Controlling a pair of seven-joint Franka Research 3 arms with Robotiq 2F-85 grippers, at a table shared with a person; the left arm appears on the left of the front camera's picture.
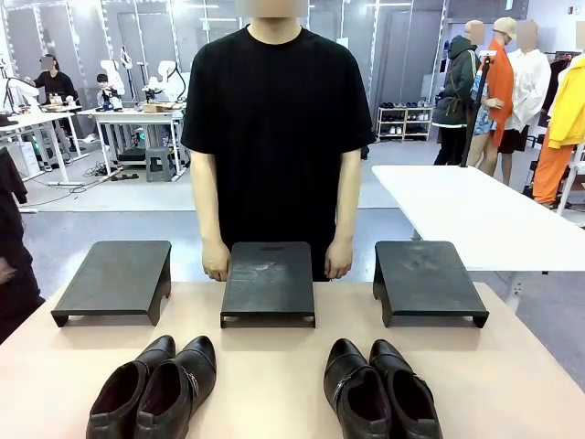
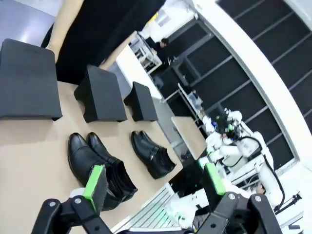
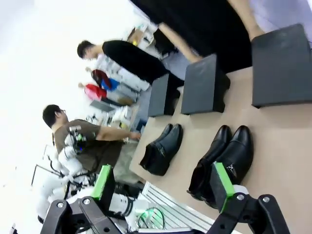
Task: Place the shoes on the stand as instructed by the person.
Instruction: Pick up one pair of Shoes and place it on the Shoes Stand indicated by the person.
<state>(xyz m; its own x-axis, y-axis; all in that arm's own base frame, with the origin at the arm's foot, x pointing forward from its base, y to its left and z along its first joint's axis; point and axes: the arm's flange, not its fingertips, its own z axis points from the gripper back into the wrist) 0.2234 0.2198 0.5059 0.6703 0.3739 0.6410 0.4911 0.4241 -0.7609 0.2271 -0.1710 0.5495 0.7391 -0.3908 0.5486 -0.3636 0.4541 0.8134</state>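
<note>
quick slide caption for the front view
Person behind three black stands, two pairs of black shoes in front.

Left tool (image 2: 155, 181) jaws spread wide, right tool (image 3: 163, 184) spread wide, both aloft

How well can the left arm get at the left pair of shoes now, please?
Probably yes: the left gripper hangs open, looking at the left pair; nothing lies between, and the person's hands are beyond the stands.

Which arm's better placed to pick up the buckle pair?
Right. The buckle pair lies on the right half of the table, just beyond the open right gripper; the left gripper, also open, faces the other pair.
</note>
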